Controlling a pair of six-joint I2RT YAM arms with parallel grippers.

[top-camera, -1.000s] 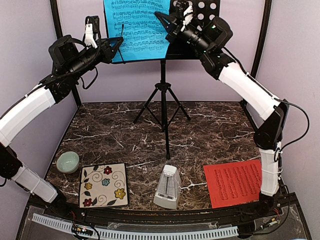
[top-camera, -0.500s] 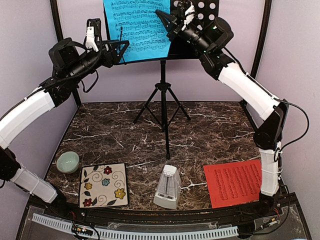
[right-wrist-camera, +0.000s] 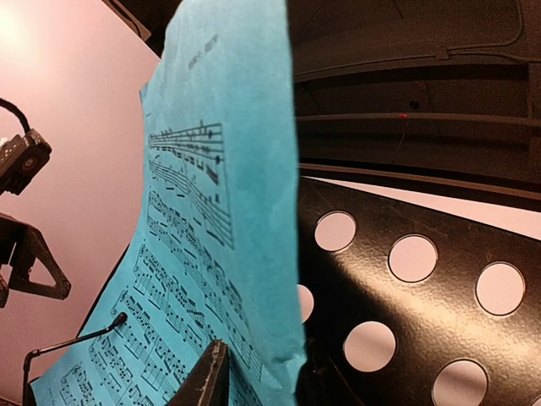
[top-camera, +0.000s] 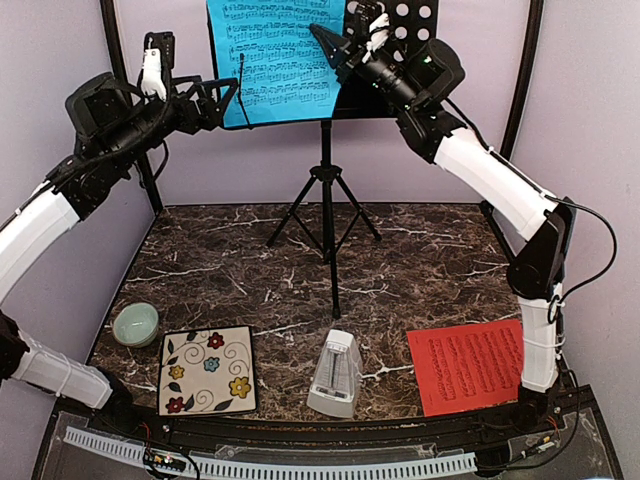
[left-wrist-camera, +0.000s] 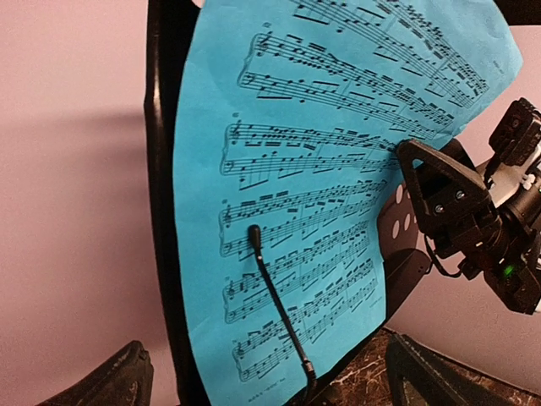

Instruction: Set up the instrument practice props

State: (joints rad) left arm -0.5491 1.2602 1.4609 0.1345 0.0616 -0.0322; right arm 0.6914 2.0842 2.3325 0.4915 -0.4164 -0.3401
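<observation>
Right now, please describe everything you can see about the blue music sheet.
The blue music sheet is thin paper printed with black staves. It stands upright on the left of the black perforated music stand desk, and its right edge curls forward off the desk. A thin black retaining wire crosses its lower part. The right claw straddles that loose edge, jaws slightly apart.

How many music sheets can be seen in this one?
2. The blue sheet leans on the stand at the back; the red sheet lies flat on the table, front right. Another could be hidden behind the blue one.
</observation>
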